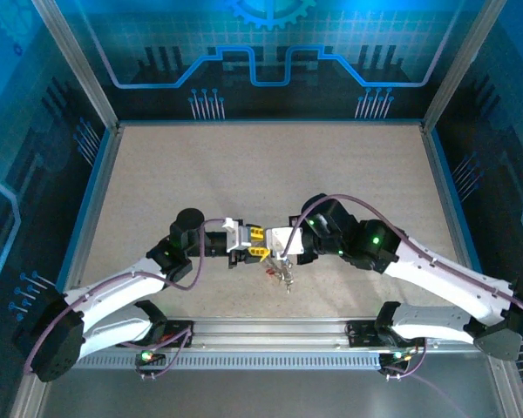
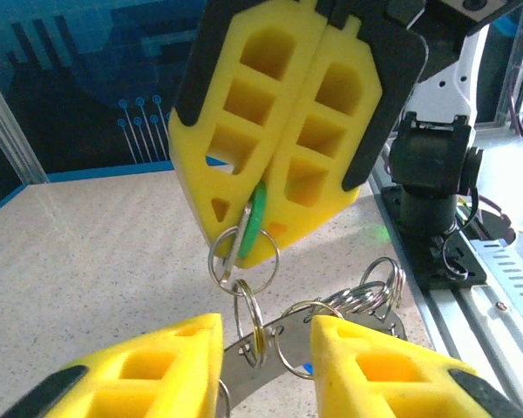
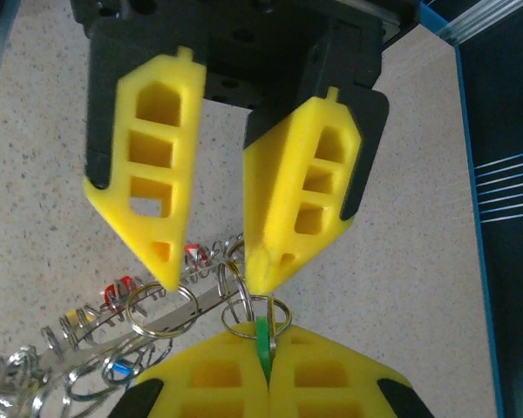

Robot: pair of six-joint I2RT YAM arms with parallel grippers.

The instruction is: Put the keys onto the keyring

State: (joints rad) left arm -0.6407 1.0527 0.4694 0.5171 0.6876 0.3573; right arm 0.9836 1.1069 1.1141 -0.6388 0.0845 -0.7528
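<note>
The keyring [image 2: 244, 366] is a flat silvery band hung with small split rings, and it hangs high over the table [image 1: 283, 272]. My left gripper [image 2: 266, 327] is open, with the band passing between its yellow fingers untouched. From the right wrist view, the left gripper [image 3: 216, 280] stands with its tips either side of the keyring [image 3: 200, 305]. My right gripper [image 3: 266, 329] is shut on a green-tagged key [image 3: 263, 338]. That key's small ring links to another ring on the band. The right gripper [image 2: 244, 252] pinches the green key [image 2: 258, 218] just above my left fingers. Other keys with red tags [image 3: 118, 292] hang further along.
The two grippers meet tip to tip near the table's front middle [image 1: 263, 244]. The right arm's black base [image 2: 431, 174] and the slotted metal rail [image 2: 497, 270] lie at the table's front edge. A bunch of split rings [image 2: 375, 296] hangs at the band's far end. Speckled table surface [image 1: 261, 174] stretches beyond.
</note>
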